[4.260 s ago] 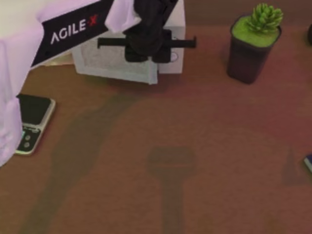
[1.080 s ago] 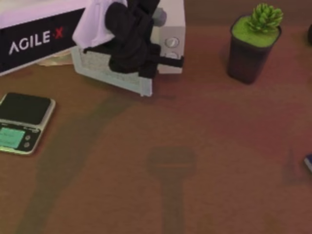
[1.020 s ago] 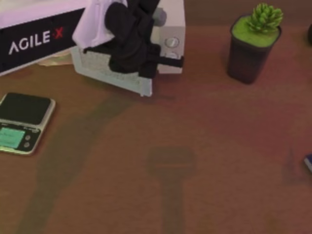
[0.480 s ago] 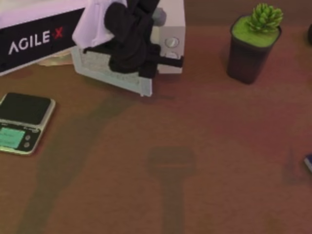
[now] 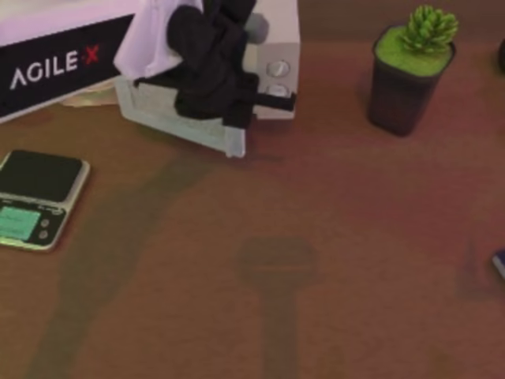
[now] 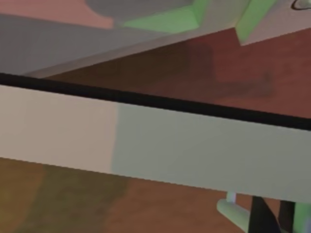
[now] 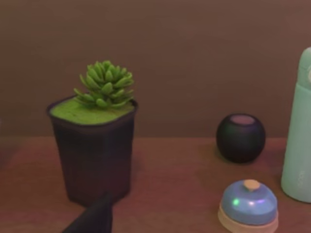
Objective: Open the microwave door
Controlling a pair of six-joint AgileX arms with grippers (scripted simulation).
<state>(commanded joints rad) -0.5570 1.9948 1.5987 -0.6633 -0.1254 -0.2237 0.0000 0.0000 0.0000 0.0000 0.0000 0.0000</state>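
Note:
The white microwave point(image 5: 280, 31) stands at the table's back, two silver knobs point(image 5: 275, 69) on its front. Its mesh-windowed door point(image 5: 162, 110) is swung partly out, hinged at the left, with the free edge point(image 5: 235, 142) pointing toward the table's front. My left gripper point(image 5: 233, 114) reaches in from the left, black and shut on the door's handle. In the left wrist view the door's edge point(image 6: 194, 150) fills the picture as a pale band, with the handle bar point(image 6: 233, 212) in my left gripper point(image 6: 272, 218). My right gripper point(image 7: 92, 218) is parked out of the top view.
A potted succulent point(image 5: 410, 67) stands at the back right, also in the right wrist view point(image 7: 95, 145). A kitchen scale point(image 5: 39, 197) lies at the left. A black ball point(image 7: 240, 137), a blue bell point(image 7: 249, 206) and a mint bottle point(image 7: 299, 131) stand further right.
Since 4.3 s ago my left arm has swung toward the front and left, pulling the door from nearly shut to partly open. Over the last second the door has barely moved.

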